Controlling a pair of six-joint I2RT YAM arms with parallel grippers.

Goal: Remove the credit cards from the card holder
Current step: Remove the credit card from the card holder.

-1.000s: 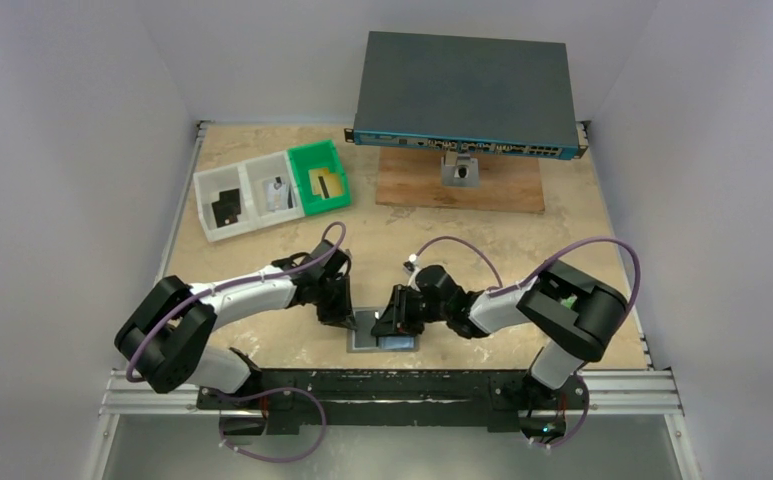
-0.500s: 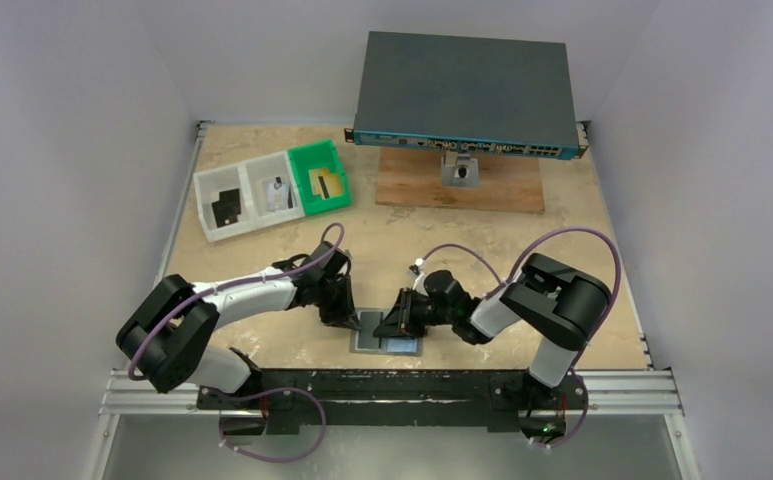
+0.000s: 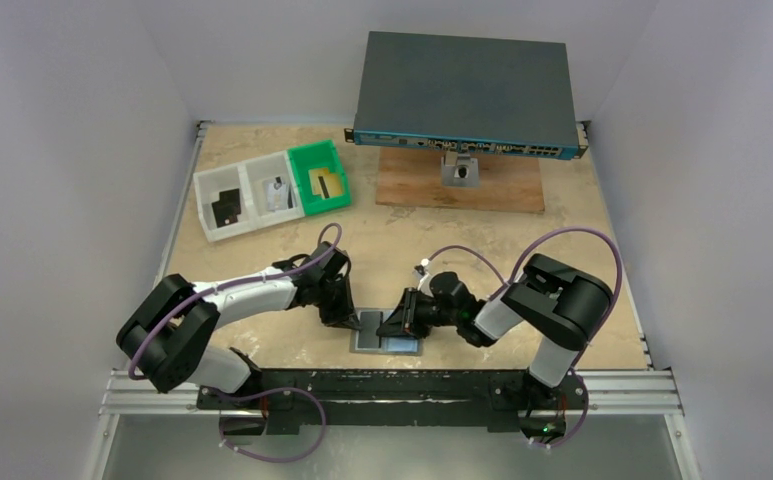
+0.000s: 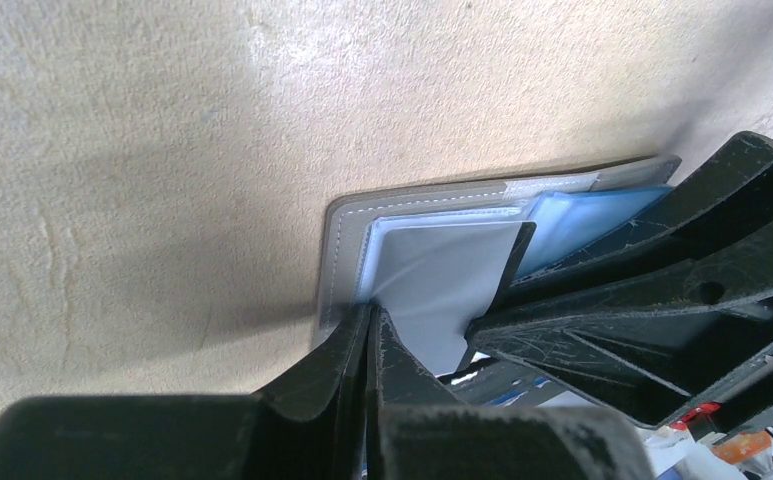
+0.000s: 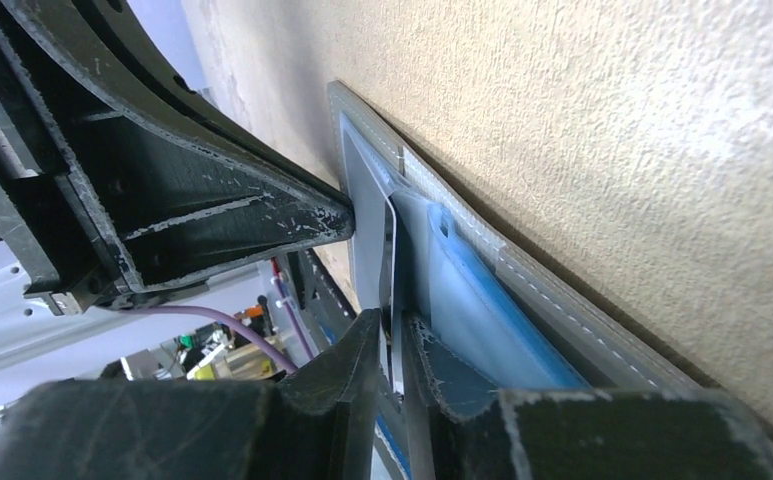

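- Now, low at the near edge of the table [image 3: 582, 220], the card holder [image 3: 387, 338] lies open and flat between the two arms, its bluish clear pockets facing up.
- The left gripper [image 3: 347, 320] has its fingers pressed tight together with nothing between them. In its wrist view the closed tips [image 4: 370, 335] bear down on the holder's grey stitched border [image 4: 347, 225] and appear to pin it.
- The right gripper [image 3: 399, 325] reaches in from the other side. Its own camera shows the fingers [image 5: 394, 340] nearly together on the thin edge of a silver-grey card [image 5: 370, 235].
- That card [image 4: 432, 285] still sits mostly inside its pocket.
- Over the last second the right jaws have narrowed onto the card. The right wrist has drawn back a little to the right, and the elbow has swung in and up. The left arm and the holder have shifted slightly to the right.
- My reading: the pinch is made and the pull is only beginning, so this card is not yet out.
- Far off at the back left, two white trays and a green tray [image 3: 334, 165] already hold cards: a black card [image 3: 227, 208], one I cannot make out [image 3: 280, 193] and a gold card [image 3: 324, 183].
- Risk, as I judge it: if the left press slips, the holder could drag along with the card.
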